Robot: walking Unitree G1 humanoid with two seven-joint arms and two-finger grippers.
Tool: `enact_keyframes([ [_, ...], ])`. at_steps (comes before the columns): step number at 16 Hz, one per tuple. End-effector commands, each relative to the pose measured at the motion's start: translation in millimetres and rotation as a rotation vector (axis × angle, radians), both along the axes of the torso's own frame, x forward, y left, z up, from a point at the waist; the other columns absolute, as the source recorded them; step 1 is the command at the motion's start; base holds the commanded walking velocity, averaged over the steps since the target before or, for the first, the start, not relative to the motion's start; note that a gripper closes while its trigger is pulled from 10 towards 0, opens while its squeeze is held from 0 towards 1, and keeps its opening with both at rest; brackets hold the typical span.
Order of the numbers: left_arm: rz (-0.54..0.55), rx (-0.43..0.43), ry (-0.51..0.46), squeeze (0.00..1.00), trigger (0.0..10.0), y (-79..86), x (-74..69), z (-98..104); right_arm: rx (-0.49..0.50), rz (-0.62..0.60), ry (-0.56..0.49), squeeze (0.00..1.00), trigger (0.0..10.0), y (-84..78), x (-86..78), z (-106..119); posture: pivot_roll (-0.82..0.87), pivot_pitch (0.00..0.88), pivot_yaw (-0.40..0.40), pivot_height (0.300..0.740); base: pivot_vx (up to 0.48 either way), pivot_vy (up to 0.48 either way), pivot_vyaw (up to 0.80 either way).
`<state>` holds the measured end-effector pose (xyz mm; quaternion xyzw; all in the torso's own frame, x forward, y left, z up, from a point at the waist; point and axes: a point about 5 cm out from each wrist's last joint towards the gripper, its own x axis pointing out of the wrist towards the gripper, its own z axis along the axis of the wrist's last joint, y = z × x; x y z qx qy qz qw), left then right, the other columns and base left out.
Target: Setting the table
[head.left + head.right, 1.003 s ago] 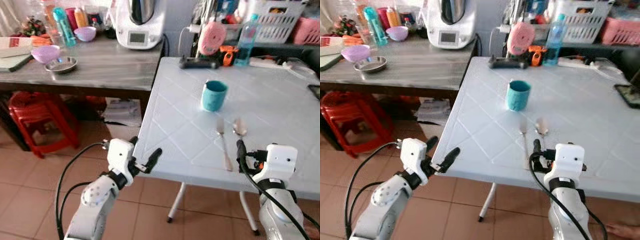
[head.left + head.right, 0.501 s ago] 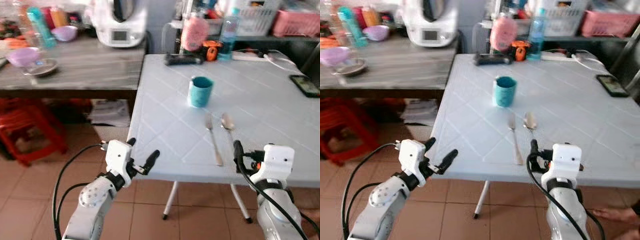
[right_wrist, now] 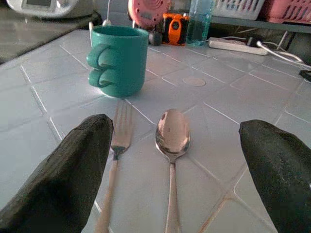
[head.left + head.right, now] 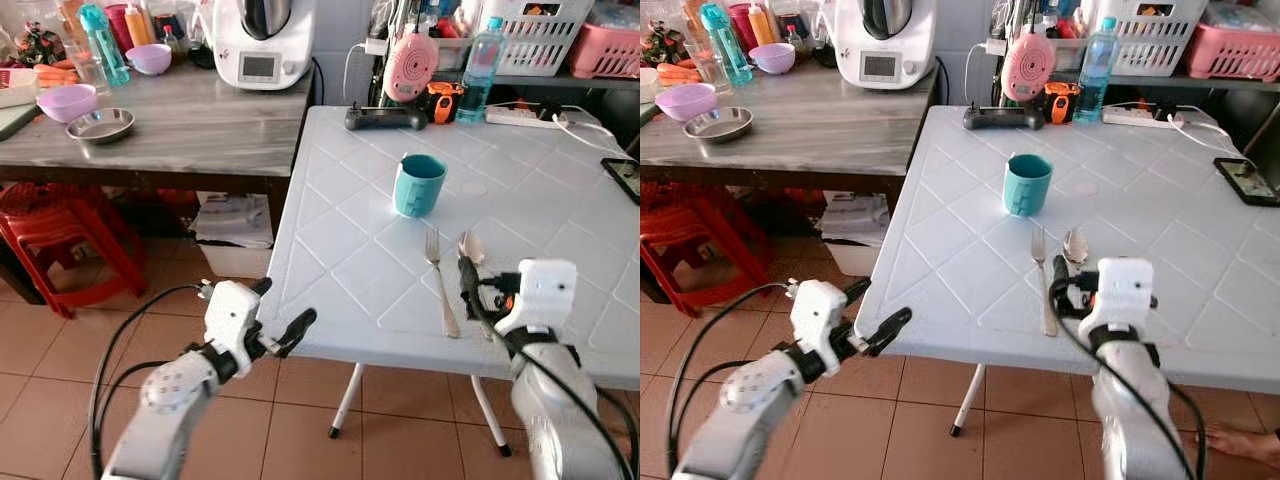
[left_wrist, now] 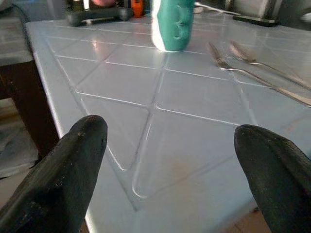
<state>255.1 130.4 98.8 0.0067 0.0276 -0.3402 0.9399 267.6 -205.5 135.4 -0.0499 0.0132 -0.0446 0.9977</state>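
Observation:
A teal mug (image 4: 419, 184) stands upright mid-table on the white table (image 4: 340, 250). A fork (image 4: 439, 280) and a spoon (image 4: 471, 250) lie side by side just in front of it. My right gripper (image 4: 478, 288) is open and empty, low over the table's near edge and right in front of the cutlery. In the right wrist view the spoon (image 3: 172, 138) lies between its fingers (image 3: 73, 179), the fork (image 3: 114, 160) is by one finger, and the mug (image 3: 119, 60) is beyond. My left gripper (image 4: 283, 308) is open and empty at the table's near left corner, with the mug (image 5: 172, 24) far ahead.
A wooden counter (image 4: 200, 130) to the left holds purple bowls (image 4: 68, 102), a metal dish (image 4: 100, 125) and a white appliance (image 4: 262, 40). Red stools (image 4: 60, 235) stand under it. A black controller (image 4: 385, 118), a water bottle (image 4: 480, 55) and a phone (image 4: 628, 178) lie on the table.
The camera view has shifted. My right gripper has come forward over the table's edge, closer to the fork and spoon. The left gripper keeps its place by the corner.

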Motion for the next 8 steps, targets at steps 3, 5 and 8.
enact_keyframes([
  [3, -0.059, -0.024, 0.0, 0.0, 10.0, 0.1, -4.9, 7, -0.002, 0.028, 0.077, 0.0, 10.0, -1.4, 12.2, -9, -0.05, 0.061, 0.018, 0.74, 0.0, 0.0, 0.0],
  [5, -0.089, -0.04, 0.006, 0.0, 10.0, -3.6, -7.9, 8, -0.008, 0.05, 0.106, 0.0, 10.0, -0.6, 19.4, -13, -0.05, 0.063, 0.02, 0.74, 0.0, 0.0, 0.0],
  [8, -0.142, -0.048, 0.022, 0.0, 10.0, -7.5, -13.5, 8, -0.008, 0.096, 0.137, 0.0, 10.0, 4.8, 30.9, -16, -0.04, 0.07, 0.021, 0.74, 0.0, 0.0, 0.0],
])
